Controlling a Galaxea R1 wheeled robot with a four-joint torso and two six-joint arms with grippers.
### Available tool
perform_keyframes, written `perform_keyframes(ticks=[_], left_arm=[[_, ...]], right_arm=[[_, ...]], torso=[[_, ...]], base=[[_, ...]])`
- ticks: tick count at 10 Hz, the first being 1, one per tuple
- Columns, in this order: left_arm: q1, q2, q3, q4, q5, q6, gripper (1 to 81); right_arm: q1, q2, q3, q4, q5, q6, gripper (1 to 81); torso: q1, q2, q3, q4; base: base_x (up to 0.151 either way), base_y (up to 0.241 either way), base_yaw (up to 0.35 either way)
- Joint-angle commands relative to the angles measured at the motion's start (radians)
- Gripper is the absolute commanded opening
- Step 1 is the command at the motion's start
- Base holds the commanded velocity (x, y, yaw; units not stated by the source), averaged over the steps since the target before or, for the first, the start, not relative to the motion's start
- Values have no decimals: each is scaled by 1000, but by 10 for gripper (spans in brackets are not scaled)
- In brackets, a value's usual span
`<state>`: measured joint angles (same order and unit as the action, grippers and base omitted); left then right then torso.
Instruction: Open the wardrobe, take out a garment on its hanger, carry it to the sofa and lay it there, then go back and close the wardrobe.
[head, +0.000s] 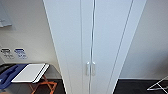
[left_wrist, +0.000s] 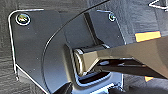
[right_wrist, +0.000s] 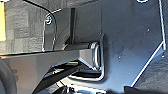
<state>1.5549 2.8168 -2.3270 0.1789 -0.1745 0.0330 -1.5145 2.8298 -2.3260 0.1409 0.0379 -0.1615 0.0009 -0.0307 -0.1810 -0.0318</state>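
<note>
Straight ahead in the head view stood the wardrobe (head: 92, 42), both doors shut.

From the head camera, the tall white wardrobe rose through the middle of the picture, its two flat doors meeting at a narrow seam, with the pair of small white handles (head: 90, 68) side by side low on that seam. To its left a white board (head: 30, 72) lay on an orange folding stand (head: 45, 86) over dark floor, with something blue (head: 8, 75) beside it; two small signs, one black and one blue, hung on the pale wall. A thin metal frame (head: 158, 86) showed at the lower right. At the left wrist, dark carpet (left_wrist: 5, 50) lay beyond the robot's own plate, and that pincer was spread wide. At the right wrist, the same dark carpet (right_wrist: 25, 27) showed, and its pincer was spread wide too.
</note>
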Motion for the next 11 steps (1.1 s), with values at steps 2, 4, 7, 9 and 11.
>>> perform_keyframes(ticks=[2,4,7,9,11], left_arm=[[-12,-11,12,2,55,8,811],[-12,-12,12,1,56,5,811],[-14,-65,83,2,55,-1,811],[-40,-156,210,2,55,-4,811],[-69,-225,311,-1,55,-8,811]], right_arm=[[27,-7,-4,-3,-65,-4,811],[29,-8,1,-1,-65,-4,811],[55,-57,82,3,-65,-1,811],[88,-149,204,5,-67,7,811],[137,-250,337,14,-69,8,811]], torso=[[1,1,0,0],[0,0,0,0],[0,0,0,0],[0,0,0,0],[0,0,0,0]], base=[[0,0,0],[0,0,0],[0,0,0],[0,0,0],[0,0,0]])
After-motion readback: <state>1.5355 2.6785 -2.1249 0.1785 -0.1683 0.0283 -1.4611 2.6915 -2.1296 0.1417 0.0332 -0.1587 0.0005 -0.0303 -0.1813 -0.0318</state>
